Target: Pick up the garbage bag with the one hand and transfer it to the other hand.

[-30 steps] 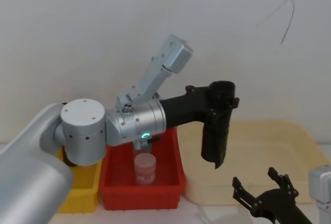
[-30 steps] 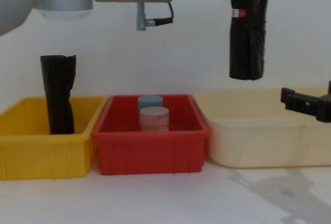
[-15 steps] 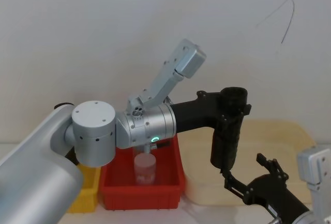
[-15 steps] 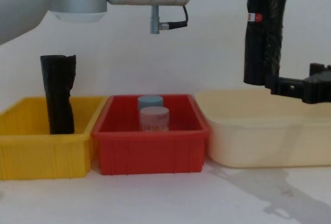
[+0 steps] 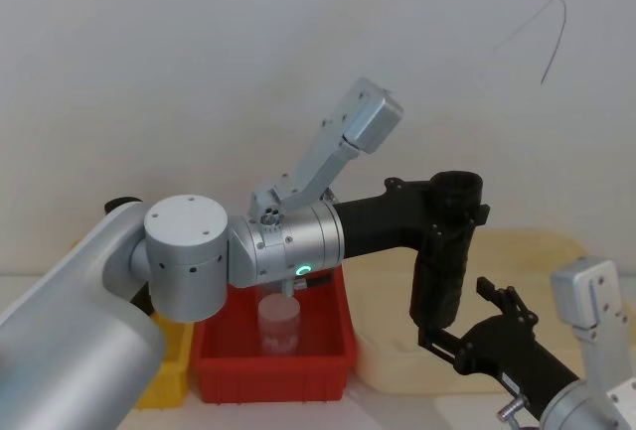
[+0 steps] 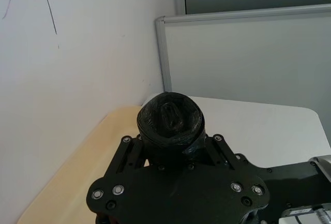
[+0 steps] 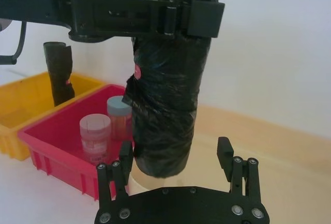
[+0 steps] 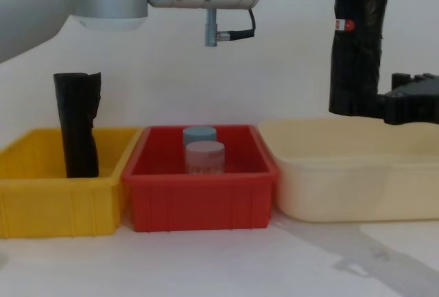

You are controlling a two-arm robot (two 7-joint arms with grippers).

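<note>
The garbage bag [image 5: 441,266], a black roll with a red-and-white label, hangs upright over the cream tray. My left gripper [image 5: 452,214] is shut on its upper part, and the same grip appears from above in the left wrist view, where the gripper [image 6: 173,142] clamps the bag [image 6: 170,120]. My right gripper [image 7: 175,151] is open, its fingers [image 7: 224,151] standing on either side of the lower end of the bag [image 7: 165,105] with a gap on one side. In the chest view the right gripper [image 8: 410,98] reaches the foot of the bag [image 8: 353,64] from the right.
A yellow bin [image 8: 41,201] at the left holds a taller black roll [image 8: 77,125]. The red bin [image 8: 199,204] in the middle holds two jars [image 8: 204,158]. The cream tray [image 8: 357,180] lies below the bag at the right.
My left arm carried the bag to the right and a little lower. My right gripper rose from low at the right and closed in around the bag's lower end, still open.
</note>
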